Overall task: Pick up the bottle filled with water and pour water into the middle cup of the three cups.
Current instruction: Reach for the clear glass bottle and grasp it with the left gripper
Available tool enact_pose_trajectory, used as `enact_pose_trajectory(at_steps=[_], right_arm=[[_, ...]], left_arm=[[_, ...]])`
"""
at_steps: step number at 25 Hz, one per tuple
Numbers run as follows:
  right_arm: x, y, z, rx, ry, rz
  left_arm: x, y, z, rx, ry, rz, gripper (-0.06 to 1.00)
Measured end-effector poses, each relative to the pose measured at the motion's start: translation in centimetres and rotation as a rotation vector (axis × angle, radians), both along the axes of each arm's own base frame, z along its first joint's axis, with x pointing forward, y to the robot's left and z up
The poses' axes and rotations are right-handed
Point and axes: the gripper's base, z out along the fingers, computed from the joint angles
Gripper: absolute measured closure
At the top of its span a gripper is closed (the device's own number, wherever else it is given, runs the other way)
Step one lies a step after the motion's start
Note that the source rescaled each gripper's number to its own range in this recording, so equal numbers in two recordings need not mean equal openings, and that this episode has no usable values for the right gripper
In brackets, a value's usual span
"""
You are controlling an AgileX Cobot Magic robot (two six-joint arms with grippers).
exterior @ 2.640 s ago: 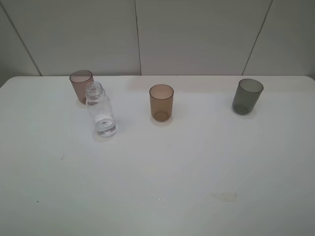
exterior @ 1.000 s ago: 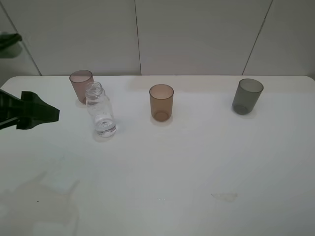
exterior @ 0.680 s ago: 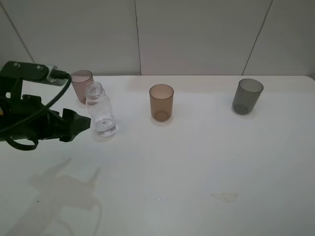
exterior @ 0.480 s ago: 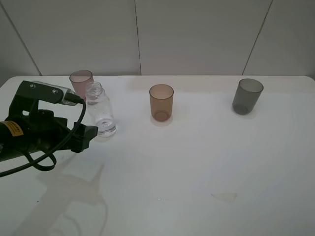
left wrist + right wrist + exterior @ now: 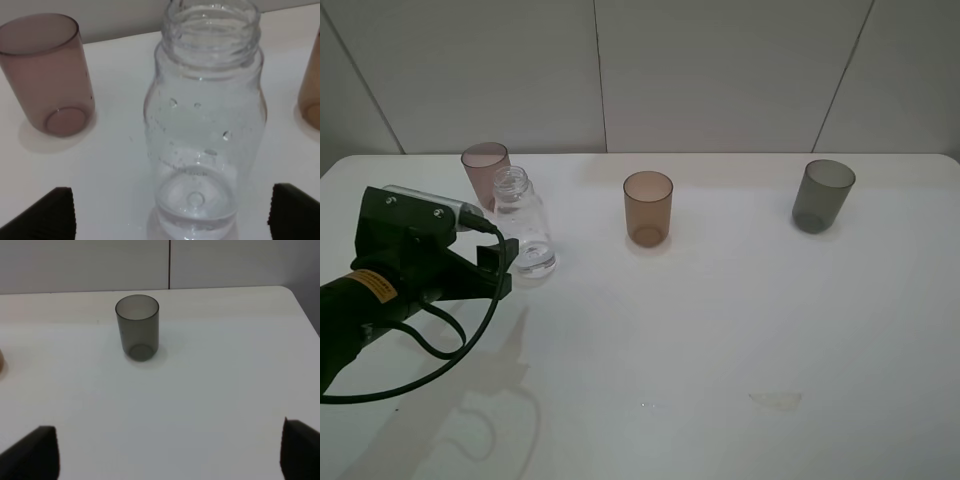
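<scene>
The clear bottle (image 5: pixel 525 225) stands upright with a little water in its bottom, just in front of the pinkish-mauve cup (image 5: pixel 485 172). The amber-brown middle cup (image 5: pixel 648 208) stands to its right and the smoky grey cup (image 5: pixel 822 195) at the far right. My left gripper (image 5: pixel 508 260) is open right by the bottle's base. In the left wrist view the bottle (image 5: pixel 207 125) stands between the gripper's (image 5: pixel 170 217) spread fingertips (image 5: pixel 47 215), untouched. My right gripper (image 5: pixel 170 455) is open and faces the grey cup (image 5: pixel 137 326). It is outside the exterior view.
The white table (image 5: pixel 740 330) ends at a light panelled wall (image 5: pixel 720 70) behind the cups. A faint stain (image 5: pixel 775 400) lies at the front right. The left arm's black cable (image 5: pixel 450 350) loops over the table at the front left.
My left arm has come in from the left edge and moved right, up to the bottle. The bottle and cups have not moved.
</scene>
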Motion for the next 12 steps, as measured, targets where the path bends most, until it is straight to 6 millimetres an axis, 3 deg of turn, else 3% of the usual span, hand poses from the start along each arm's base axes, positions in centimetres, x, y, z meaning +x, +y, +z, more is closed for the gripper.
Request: enact_pose_trajectory(at_steps=[5,12], right_arm=[[0.0,0.0,0.0,0.000,0.000,0.000],[0.0,0.0,0.0,0.000,0.000,0.000]], left_arm=[[0.1,-0.1,-1.4,0.028,0.046,-0.002,-0.03],[1.4,-0.9,-0.9,0.001,0.002,-0.006,-0.03]])
